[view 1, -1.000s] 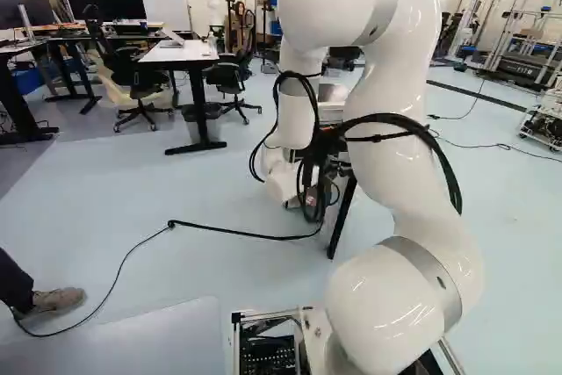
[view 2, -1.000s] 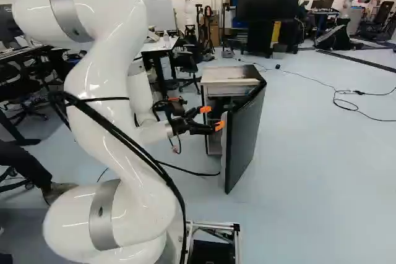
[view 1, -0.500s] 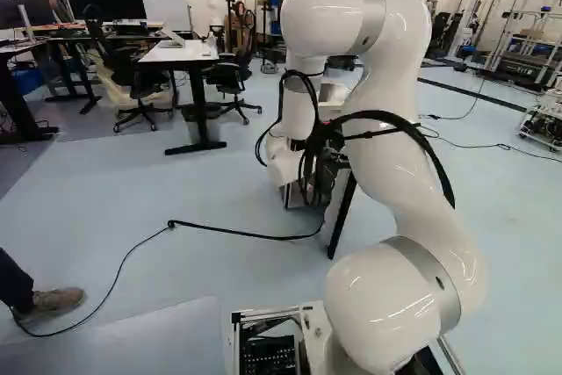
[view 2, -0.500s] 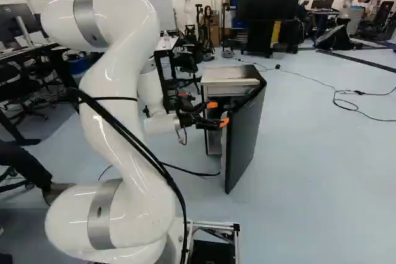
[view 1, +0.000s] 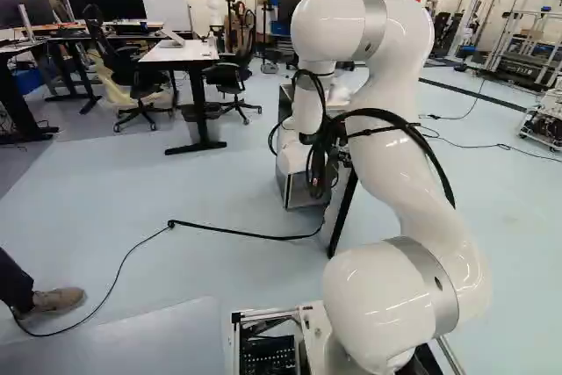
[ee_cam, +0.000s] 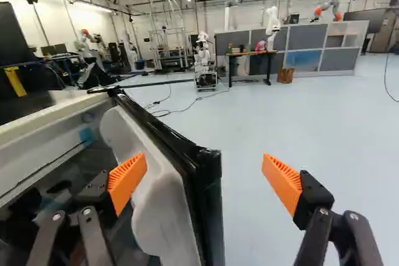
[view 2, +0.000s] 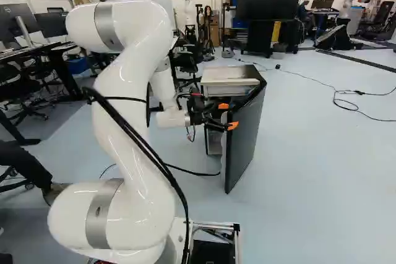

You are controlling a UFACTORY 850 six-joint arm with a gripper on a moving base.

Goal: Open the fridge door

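Fridge door (ee_cam: pixel 211 216) ajar | edge between jaws, nearer inner one | jaws wide apart

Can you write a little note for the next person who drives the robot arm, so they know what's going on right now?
Tool: open, not gripping. One finger is on the inner side of the door, the other is out past its outer side. I can't tell if the inner finger touches.
Door: partly open, standing out from the fridge.
Done: the door is off its closed position.
Left: probably swing it wider, perhaps pushing with the inner finger.
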